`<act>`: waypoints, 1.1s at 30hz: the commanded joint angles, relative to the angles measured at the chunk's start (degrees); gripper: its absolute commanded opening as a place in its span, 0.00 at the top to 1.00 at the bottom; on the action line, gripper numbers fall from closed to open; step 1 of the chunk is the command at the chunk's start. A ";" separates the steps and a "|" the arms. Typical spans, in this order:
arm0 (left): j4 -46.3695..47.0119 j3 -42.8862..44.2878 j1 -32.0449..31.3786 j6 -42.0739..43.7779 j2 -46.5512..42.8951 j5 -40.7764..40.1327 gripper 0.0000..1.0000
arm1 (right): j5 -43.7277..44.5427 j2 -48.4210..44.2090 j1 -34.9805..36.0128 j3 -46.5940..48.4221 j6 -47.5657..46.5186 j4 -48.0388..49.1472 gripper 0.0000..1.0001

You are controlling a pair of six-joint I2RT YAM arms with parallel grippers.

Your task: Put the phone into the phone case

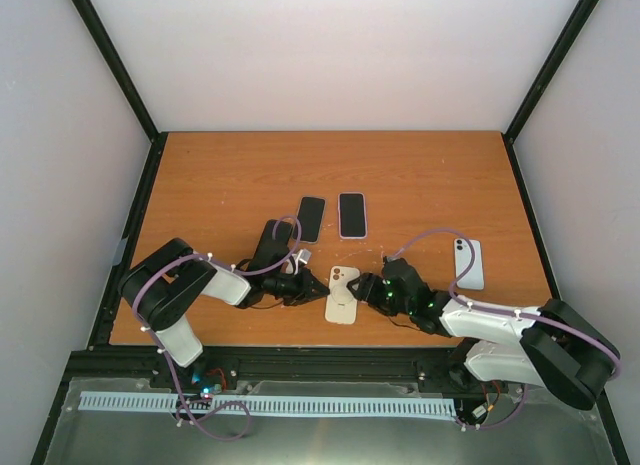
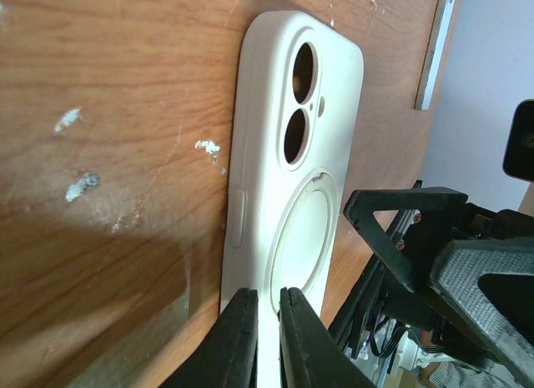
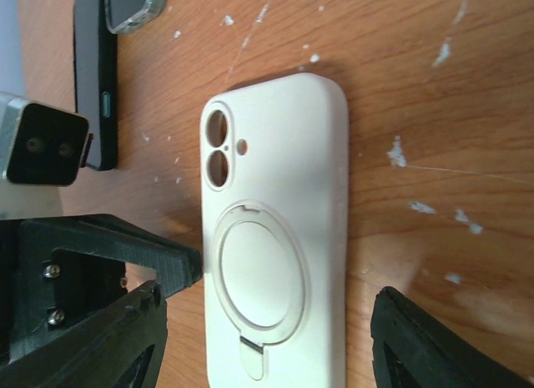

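- The case (image 1: 342, 295) is cream and lies flat on the table (image 1: 420, 175), back side up. It is in the middle, close to the near edge.
- Its two camera holes point to the far side, and a round ring (image 3: 259, 275) sits on its back.
- The left jaws are at the left long edge of the case. They are almost closed, with only a thin slit between the fingers (image 2: 242, 338). The cream case shows through this slit, but I cannot tell if they pinch it.
- The right jaws are open wide. One finger (image 3: 92, 342) is left of the near end of the case and the other is right of it, and neither touches the case.
- The left arm (image 1: 190, 285) reaches in from the near left, and the right arm (image 1: 520, 335) from the near right. The two wrists lie low over the table, one on each side of the case.
- Four phones lie flat, all apart from the case.
- One black phone (image 1: 311, 218) and the purple-rimmed phone (image 1: 352, 215) lie side by side, screen up, just beyond the case.
- The pale phone (image 1: 469, 263) lies back up at the right, beyond the right arm.
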 commanded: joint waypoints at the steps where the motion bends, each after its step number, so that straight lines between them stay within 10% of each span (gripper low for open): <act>1: 1.68 0.57 -0.66 0.14 0.45 -0.19 0.90 | 1.90 0.81 0.28 -0.69 -0.15 -0.86 0.35; 33: 6.02 -1.50 -0.66 -2.29 1.10 -0.16 0.88 | -12.69 6.29 3.87 1.55 7.18 25.50 0.34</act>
